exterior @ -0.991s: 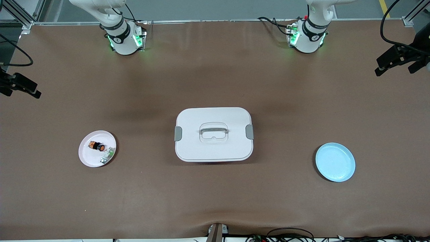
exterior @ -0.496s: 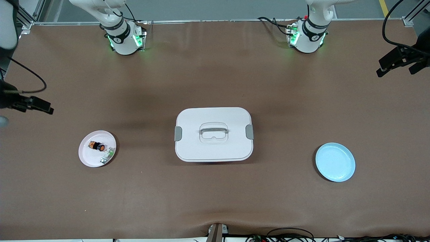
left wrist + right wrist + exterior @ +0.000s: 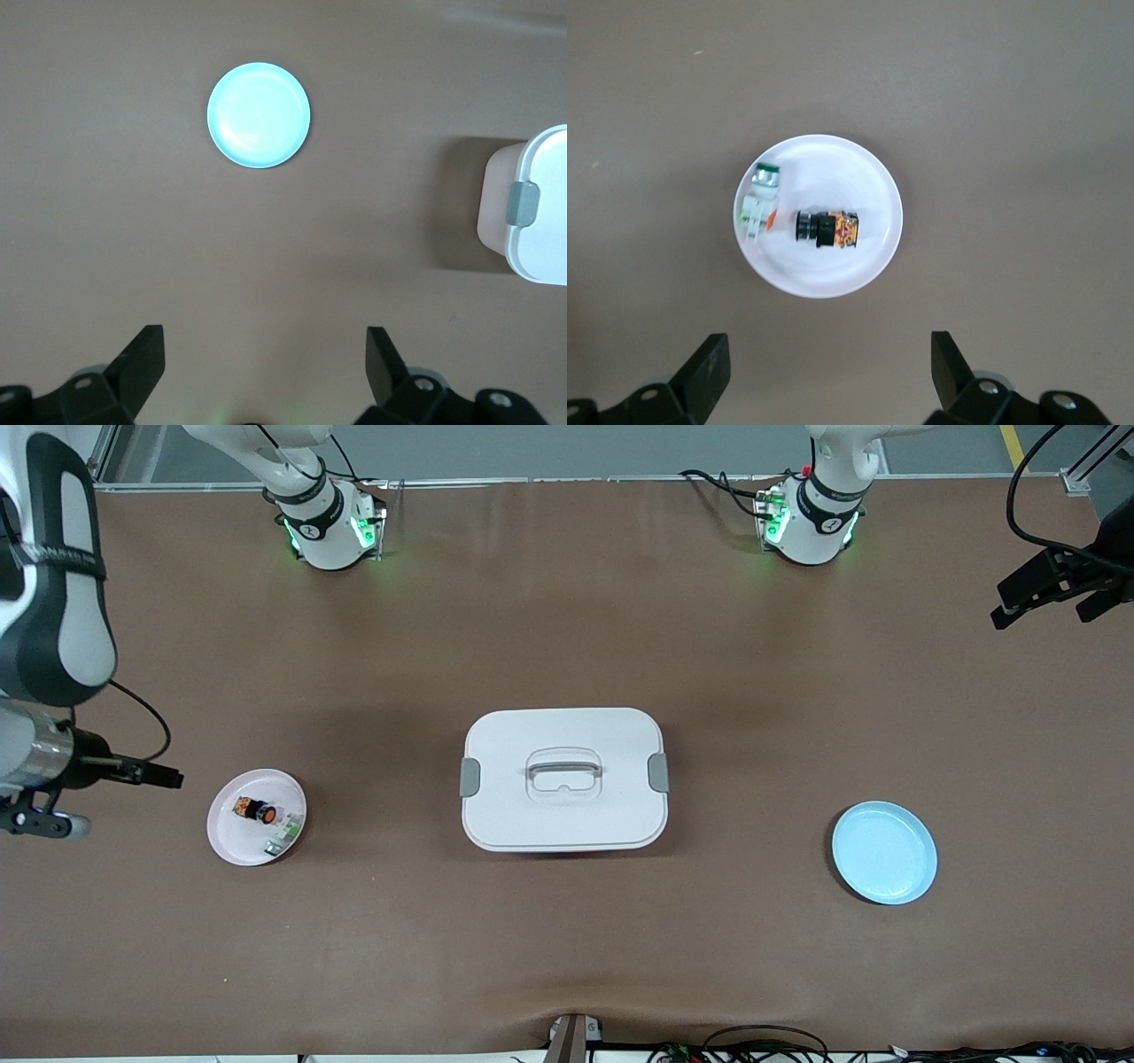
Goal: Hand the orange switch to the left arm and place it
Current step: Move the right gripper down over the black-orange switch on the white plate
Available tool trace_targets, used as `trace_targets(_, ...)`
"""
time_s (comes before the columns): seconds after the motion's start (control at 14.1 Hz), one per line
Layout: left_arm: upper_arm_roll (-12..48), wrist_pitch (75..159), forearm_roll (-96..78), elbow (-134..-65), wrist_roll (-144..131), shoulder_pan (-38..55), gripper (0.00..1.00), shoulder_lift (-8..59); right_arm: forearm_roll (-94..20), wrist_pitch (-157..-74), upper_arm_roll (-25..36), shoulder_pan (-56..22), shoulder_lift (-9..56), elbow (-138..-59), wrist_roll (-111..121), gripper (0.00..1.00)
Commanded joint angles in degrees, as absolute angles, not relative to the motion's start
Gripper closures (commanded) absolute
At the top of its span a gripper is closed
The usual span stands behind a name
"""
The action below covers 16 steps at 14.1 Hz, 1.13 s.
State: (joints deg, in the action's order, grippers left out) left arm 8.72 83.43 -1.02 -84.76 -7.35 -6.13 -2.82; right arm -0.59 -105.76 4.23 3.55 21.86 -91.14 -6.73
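Note:
The orange switch (image 3: 255, 810) lies on its side on a pink plate (image 3: 226, 841) toward the right arm's end of the table. In the right wrist view the switch (image 3: 828, 229) lies beside a green-and-white part (image 3: 756, 205). My right gripper (image 3: 831, 356) hangs open and empty, up in the air beside the plate, over bare table. The white box (image 3: 567, 824) stands shut at mid-table, between the two plates. My left gripper (image 3: 264, 354) is open and empty, high over the left arm's end of the table, and the box's latched end (image 3: 524, 202) shows in its view.
An empty blue plate (image 3: 884, 853) sits toward the left arm's end, about as near the front camera as the pink plate. The brown table mat runs wide on every side of the box. Cables lie along the table's front edge (image 3: 762, 1045).
The right arm has swung in from the table's end toward the pink plate. The left gripper has barely shifted. Switch, plates and box have not moved.

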Motion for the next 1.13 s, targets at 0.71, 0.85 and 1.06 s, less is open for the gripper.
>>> trace_targets(0.71,8.79,83.32,-1.76,-84.29,-6.15,-6.42,0.00,-2.20,-5.19,-122.16,3.69,5.19,31.64,-98.61,-13.89,0.00)
trace_targets(0.85,8.88,83.32,-1.84,-84.29,-6.06,-6.42,0.00,-2.20,-5.19,-124.00,3.69,4.92,32.95,-98.96,-13.89,0.00)
trace_targets(1.06,8.79,83.32,-1.76,-84.29,-6.06,-6.33,0.00,-2.11,-5.27,-124.37,3.69,4.75,34.19,-98.96,-13.97,0.00)
